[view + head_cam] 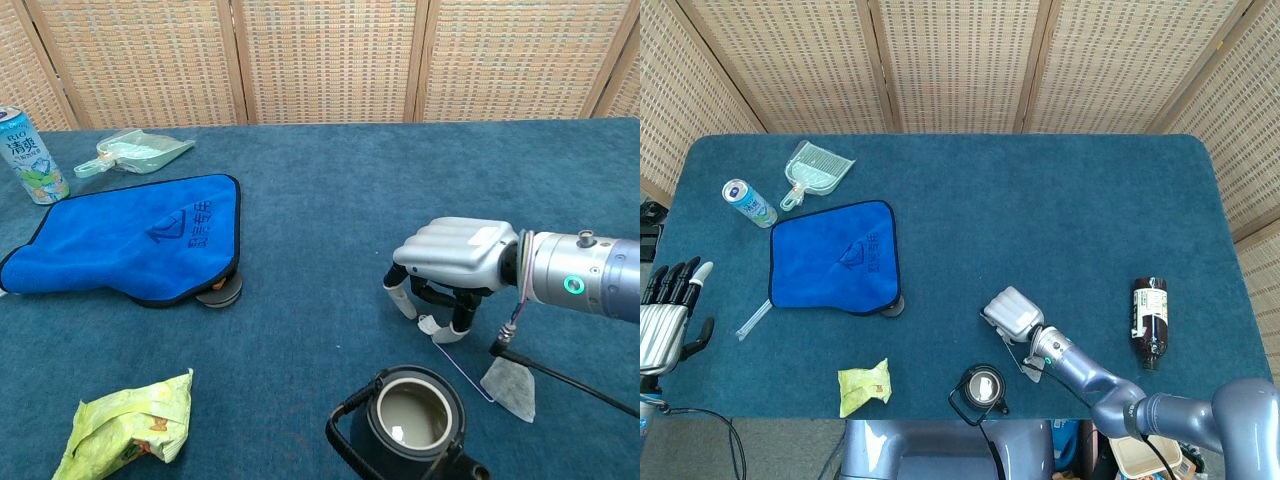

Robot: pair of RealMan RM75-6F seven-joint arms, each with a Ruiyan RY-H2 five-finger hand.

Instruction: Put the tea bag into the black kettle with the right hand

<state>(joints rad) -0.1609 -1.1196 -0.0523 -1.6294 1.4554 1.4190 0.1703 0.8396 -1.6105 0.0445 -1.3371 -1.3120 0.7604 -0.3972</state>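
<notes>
The black kettle [412, 420] stands lidless at the table's front edge, also seen in the head view [983, 386]. The tea bag [508, 386] lies flat on the cloth to its right, and its thin string runs up-left to a small white tag [431, 324]. My right hand [455, 262] arches over that tag with fingertips [460, 318] down at the table, thumb and fingers apart on either side of it. The tag lies loose between them. From above, the right hand [1012, 312] is just behind and right of the kettle. My left hand [665, 320] rests with spread fingers at the table's left edge.
A blue cloth [130, 236] covers a round dark object [218, 292] at left. Behind it are a green dustpan [140, 152] and a drink can [30, 155]. A crumpled yellow wrapper [130, 425] lies front left, and a brown bottle [1150, 322] lies at right. A black cable [560, 375] trails by the tea bag.
</notes>
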